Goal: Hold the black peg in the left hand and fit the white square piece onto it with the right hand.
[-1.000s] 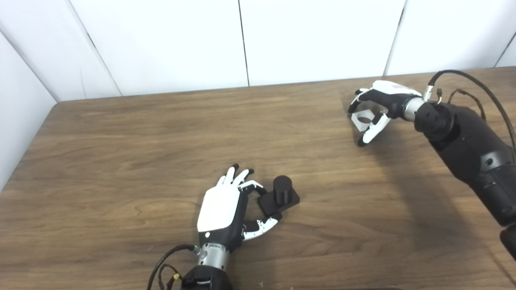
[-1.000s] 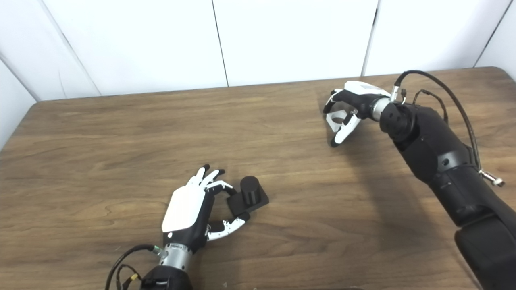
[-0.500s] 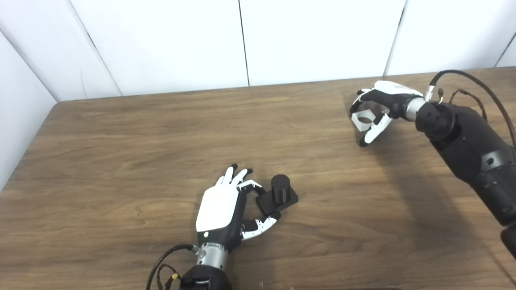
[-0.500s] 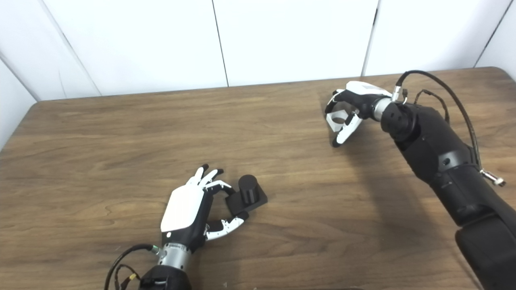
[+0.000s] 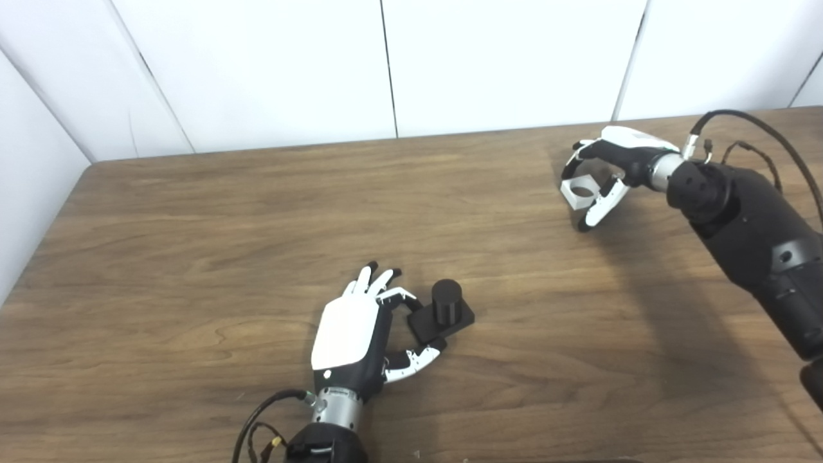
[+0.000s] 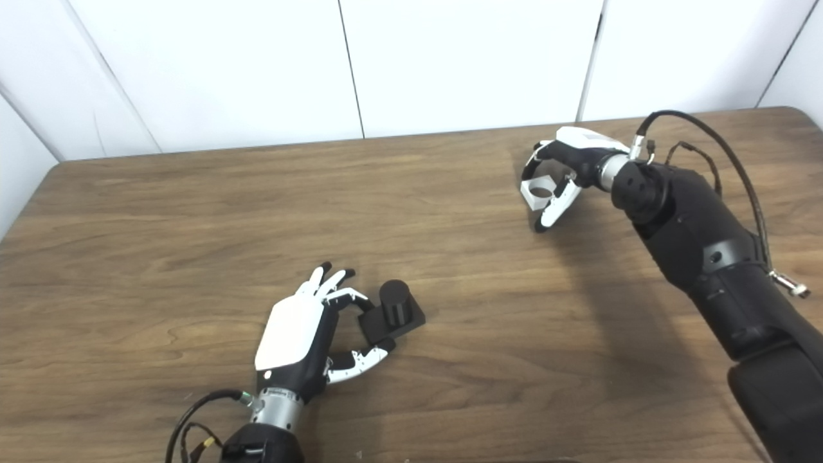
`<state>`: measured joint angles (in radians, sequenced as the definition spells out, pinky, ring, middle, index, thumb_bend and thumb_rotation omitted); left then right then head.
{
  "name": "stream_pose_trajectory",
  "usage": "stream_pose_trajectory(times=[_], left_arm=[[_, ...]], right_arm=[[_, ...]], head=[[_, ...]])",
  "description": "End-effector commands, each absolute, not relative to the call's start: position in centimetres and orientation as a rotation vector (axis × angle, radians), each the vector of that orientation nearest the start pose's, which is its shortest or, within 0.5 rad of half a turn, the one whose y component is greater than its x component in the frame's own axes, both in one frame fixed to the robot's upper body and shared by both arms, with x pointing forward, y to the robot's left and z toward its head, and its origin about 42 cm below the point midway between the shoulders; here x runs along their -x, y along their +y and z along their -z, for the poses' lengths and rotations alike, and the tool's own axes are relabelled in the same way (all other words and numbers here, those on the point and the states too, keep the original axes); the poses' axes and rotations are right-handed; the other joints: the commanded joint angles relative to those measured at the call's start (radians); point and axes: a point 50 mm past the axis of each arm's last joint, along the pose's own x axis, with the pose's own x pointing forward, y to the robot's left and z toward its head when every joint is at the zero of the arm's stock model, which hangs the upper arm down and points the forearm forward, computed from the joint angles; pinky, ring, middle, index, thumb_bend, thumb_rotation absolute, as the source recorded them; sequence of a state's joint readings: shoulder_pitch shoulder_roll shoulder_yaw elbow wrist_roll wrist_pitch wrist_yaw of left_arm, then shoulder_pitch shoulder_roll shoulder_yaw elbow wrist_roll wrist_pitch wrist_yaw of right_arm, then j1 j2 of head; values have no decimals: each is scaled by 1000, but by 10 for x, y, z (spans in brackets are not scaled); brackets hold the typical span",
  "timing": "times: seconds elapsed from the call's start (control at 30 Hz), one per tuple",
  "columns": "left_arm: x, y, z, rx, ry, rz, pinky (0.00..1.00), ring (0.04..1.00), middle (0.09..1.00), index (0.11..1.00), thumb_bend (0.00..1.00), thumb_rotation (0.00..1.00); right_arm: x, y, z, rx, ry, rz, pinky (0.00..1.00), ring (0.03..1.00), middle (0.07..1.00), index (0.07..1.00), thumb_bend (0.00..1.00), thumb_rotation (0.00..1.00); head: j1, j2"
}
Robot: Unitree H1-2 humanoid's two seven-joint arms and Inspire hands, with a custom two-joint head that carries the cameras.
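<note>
- Two arms reach onto your wood-grain table (image 5: pixel 193 212), which fills most of the view; its far edge meets white wall panels (image 5: pixel 257 64), and a wide bare stretch of tabletop lies between your hands.
- Your right arm (image 5: pixel 746 225), black and thick, comes in from the lower right and stretches toward the far right corner, cables looping above its wrist.
- Your left hand (image 5: pixel 360 328) lies near the front edge, white back facing up, fingers pointing away from you.
- Your right hand (image 5: pixel 607 167) curls its fingers and thumb around the white square piece (image 5: pixel 578 191), which is just above or on the table; you cannot tell which.
- Your left fingers and thumb pinch the flat square base of the black peg (image 5: pixel 443 312), which sits on the table just right of that hand.
- That peg is a short upright cylinder, matte black.
- That white piece is a small block with a round hole through its middle.
</note>
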<state>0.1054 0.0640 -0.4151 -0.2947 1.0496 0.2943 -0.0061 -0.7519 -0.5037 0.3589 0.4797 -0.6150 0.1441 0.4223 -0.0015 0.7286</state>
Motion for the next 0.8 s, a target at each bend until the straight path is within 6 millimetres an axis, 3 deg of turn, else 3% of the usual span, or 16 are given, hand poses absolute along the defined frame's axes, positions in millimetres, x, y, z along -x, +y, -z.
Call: stream_pose_trajectory(times=[0.0, 0.23, 0.57, 0.67, 0.77], left_arm=[[-227, 137, -144, -1016, -131, 87, 944, 1000, 913, 588, 535, 397], [-226, 138, -143, -1017, -128, 91, 939, 1000, 912, 591, 536, 420], [-226, 138, -143, -1009, -129, 85, 936, 1000, 912, 588, 541, 392], [-226, 137, -144, -1009, -130, 84, 935, 1000, 913, 586, 542, 391], [-226, 137, -144, -1014, -131, 89, 932, 1000, 914, 589, 536, 413]], right_arm=[[-504, -296, -269, 1298, 55, -316, 919, 1000, 946, 679, 830, 125], [-503, -296, -268, 1290, 39, -304, 904, 997, 938, 644, 812, 93], [-503, -297, -264, 1289, 11, -298, 911, 982, 921, 614, 772, 128], [-502, -297, -263, 1293, 12, -301, 905, 983, 924, 519, 575, 139], [-501, -296, -263, 1298, 17, -305, 891, 985, 927, 497, 528, 141]], head=[[1, 1], [1, 2], [2, 2], [2, 2], [2, 2]])
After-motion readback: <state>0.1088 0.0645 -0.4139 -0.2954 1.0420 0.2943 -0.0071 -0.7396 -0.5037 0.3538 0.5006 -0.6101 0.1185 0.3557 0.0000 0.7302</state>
